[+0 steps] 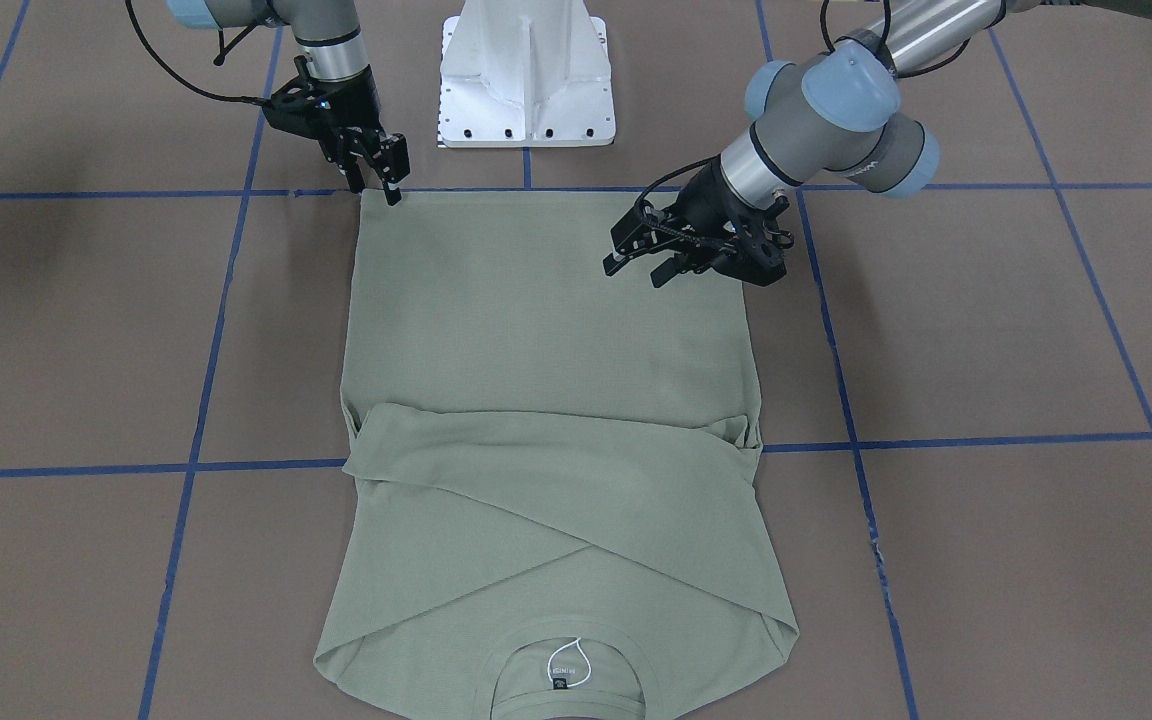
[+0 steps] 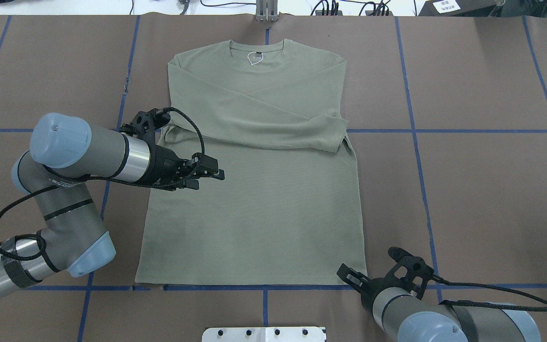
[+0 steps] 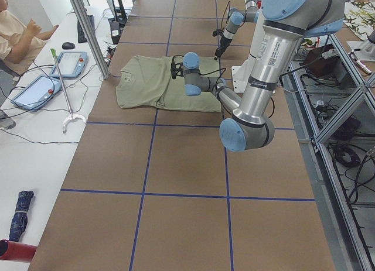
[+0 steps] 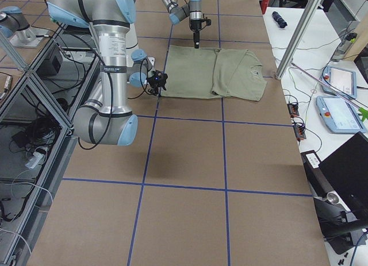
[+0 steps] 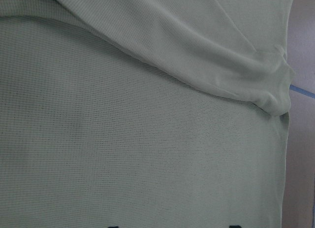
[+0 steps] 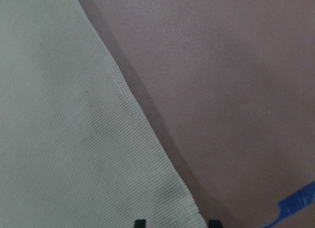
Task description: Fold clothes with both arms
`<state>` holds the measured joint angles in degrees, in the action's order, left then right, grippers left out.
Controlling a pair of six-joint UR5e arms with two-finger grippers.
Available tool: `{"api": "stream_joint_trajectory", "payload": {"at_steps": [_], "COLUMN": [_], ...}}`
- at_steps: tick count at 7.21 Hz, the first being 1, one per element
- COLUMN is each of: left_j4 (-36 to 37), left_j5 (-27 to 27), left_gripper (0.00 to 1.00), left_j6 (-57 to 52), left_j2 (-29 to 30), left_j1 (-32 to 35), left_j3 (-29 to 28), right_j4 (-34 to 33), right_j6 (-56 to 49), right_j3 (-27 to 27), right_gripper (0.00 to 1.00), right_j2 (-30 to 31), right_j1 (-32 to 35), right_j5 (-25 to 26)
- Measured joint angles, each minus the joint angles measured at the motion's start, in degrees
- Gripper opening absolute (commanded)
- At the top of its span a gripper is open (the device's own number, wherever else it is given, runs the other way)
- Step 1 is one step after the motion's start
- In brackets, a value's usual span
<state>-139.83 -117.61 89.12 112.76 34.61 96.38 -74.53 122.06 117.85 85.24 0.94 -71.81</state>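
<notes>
- Shirt [image 2: 254, 213] lies flat on the table [image 2: 468, 190], with the collar [image 2: 257, 46] on the far side from the base [image 1: 526, 75]. The hem runs along the blue tape line [image 2: 302, 287].
- Both sleeves [image 2: 273, 111] are folded in and crossed over the chest. The white-stringed label [image 2: 254, 58] shows inside the neck.
- Left gripper [image 1: 636, 268] is released, jaws apart, nothing held. We see it over the shirt body near its left edge, just on the hem side of the folded sleeves.
- Left wrist view shows only cloth under it, with a sleeve cuff at the upper right.
- Right gripper [image 1: 376, 188] is also released, jaws apart. It points down at the right hem corner.
- Right wrist view shows that corner lying between the two fingertips, not clamped.
- The left gripper is above the fabric, not touching it; we cannot tell whether the right gripper touches it.
</notes>
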Motion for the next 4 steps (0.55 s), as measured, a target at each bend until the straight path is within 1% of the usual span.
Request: {"api": "stream_joint_trajectory", "payload": {"at_steps": [2, 4], "left_j4": [0.01, 0.07], "left_j5": [-0.06, 0.14], "left_gripper": [0.8, 0.8], "left_j6": [0.02, 4.05], "left_j2": [0.03, -0.18], "left_j1": [0.23, 0.28], "left_j3": [0.15, 1.59], "right_j4": [0.0, 0.0], "right_j6": [-0.06, -0.07], "right_j3": [0.15, 0.62], "right_gripper": [0.0, 0.0], "right_j2": [0.49, 0.89], "right_j1": [0.11, 0.18], "right_j5": [0.0, -0.01]}}
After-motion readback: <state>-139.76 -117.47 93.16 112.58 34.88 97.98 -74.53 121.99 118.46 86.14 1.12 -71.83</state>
